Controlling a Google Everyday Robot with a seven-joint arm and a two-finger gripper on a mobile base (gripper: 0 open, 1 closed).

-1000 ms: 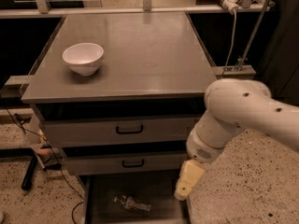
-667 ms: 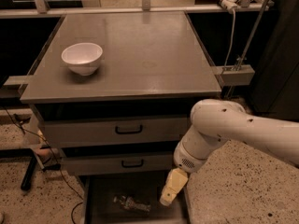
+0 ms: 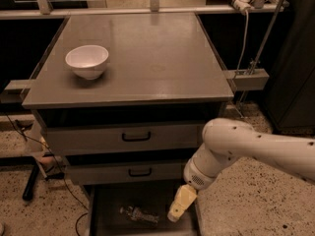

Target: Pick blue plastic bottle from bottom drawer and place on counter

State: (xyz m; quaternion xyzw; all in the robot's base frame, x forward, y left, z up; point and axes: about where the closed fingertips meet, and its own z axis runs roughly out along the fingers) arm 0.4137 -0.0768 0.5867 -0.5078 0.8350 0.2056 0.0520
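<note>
One-armed, hung jaws over bottom drawer's (image 3: 109, 203) right side, near but apart from blue plastic bottle (image 3: 139, 214) lying inside; could not tell how open.

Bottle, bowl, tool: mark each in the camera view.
bottle (image 3: 139, 214), camera view, mid-body, lying in the bottom drawer (image 3: 108, 200).
bowl (image 3: 88, 69), camera view, outer wall, on the counter (image 3: 157, 58).
tool (image 3: 176, 211), camera view, yellow tip, at the drawer's right side.

Pincer (image 3: 173, 216) has dropped leftward over bottom drawer (image 3: 109, 206).
</note>
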